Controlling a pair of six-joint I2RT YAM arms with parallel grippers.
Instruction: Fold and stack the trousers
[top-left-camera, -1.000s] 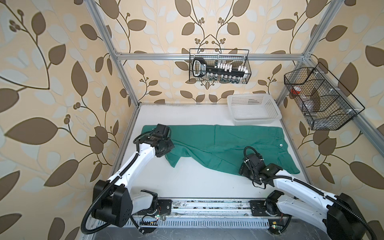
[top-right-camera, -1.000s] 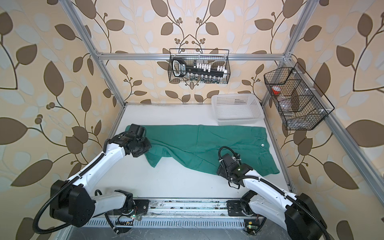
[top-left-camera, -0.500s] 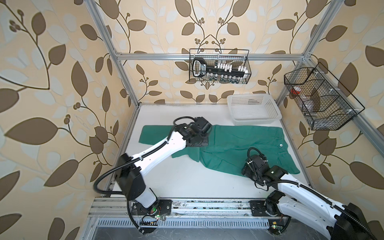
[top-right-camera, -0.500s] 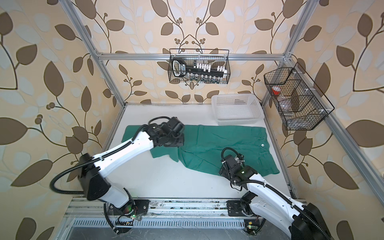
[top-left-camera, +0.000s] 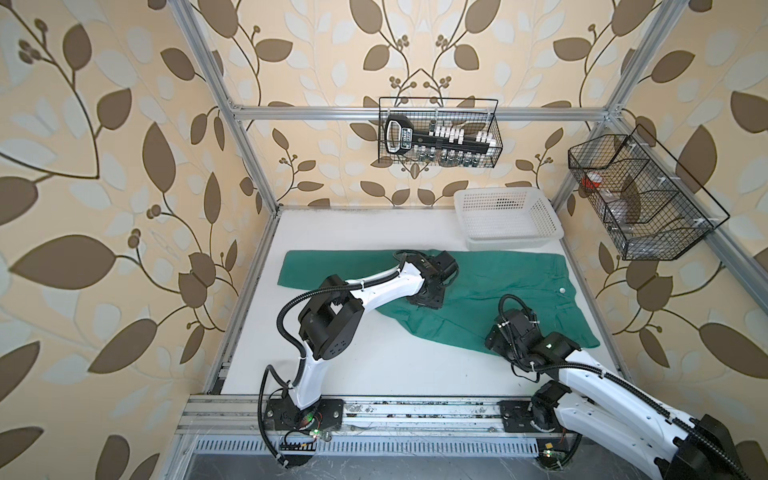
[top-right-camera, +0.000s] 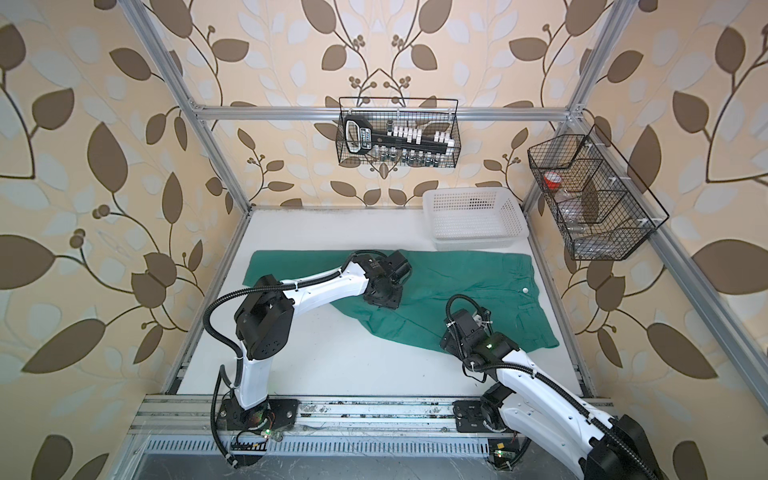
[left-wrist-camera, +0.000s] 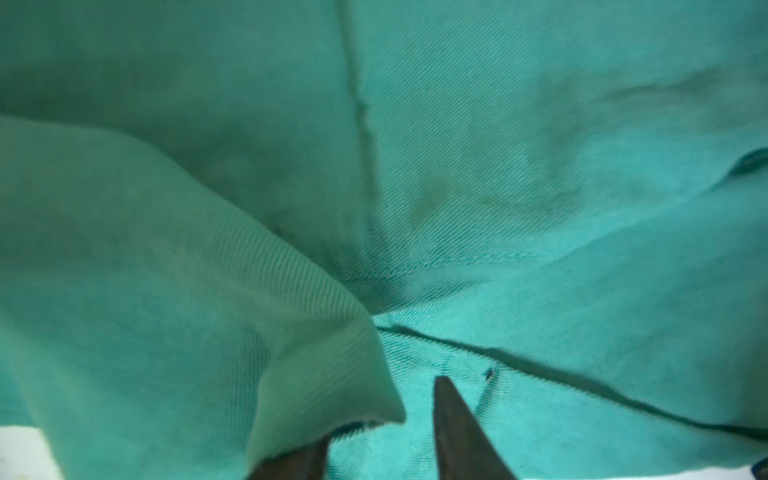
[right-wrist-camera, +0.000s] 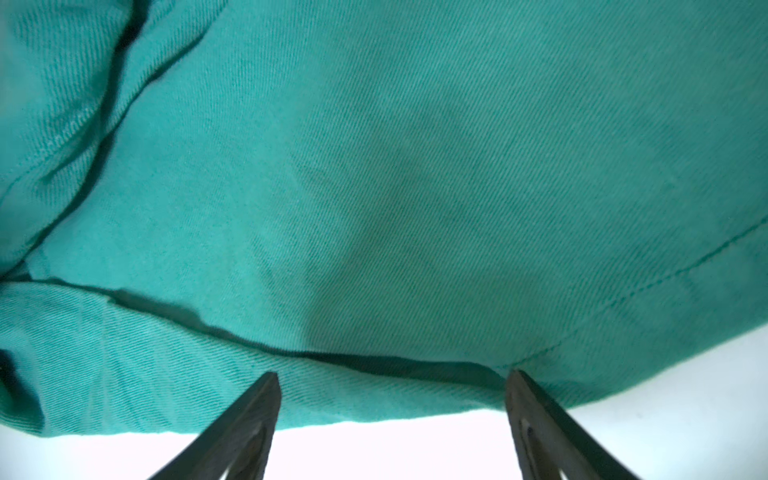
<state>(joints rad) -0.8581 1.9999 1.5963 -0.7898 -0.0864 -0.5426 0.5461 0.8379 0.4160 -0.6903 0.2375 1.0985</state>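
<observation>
Left jaws stand parted just above the teal-green trousers (top-left-camera: 478, 299), a loose fold (left-wrist-camera: 249, 332) draped over one finger (left-wrist-camera: 303, 461). The trousers lie spread on the white surface (top-left-camera: 374, 365) beneath both sets of jaws. Right jaws gape wide, holding nothing, fingertips (right-wrist-camera: 257, 407) at the cloth's near edge.

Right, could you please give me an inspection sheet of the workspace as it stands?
Surface: white table, no marks seen.
Job's things: green trousers across the table, waistband right, near leg bunched toward the middle, fold unfinished.
Clutter: white basket, far right corner.
End effectors: left end effector open over the trousers' middle, a fold draped on it; right end effector open at their near edge.
Cables: black loops on both arms, no snag seen.
Surroundings: two wire baskets on the frame, leaf-pattern walls.
</observation>
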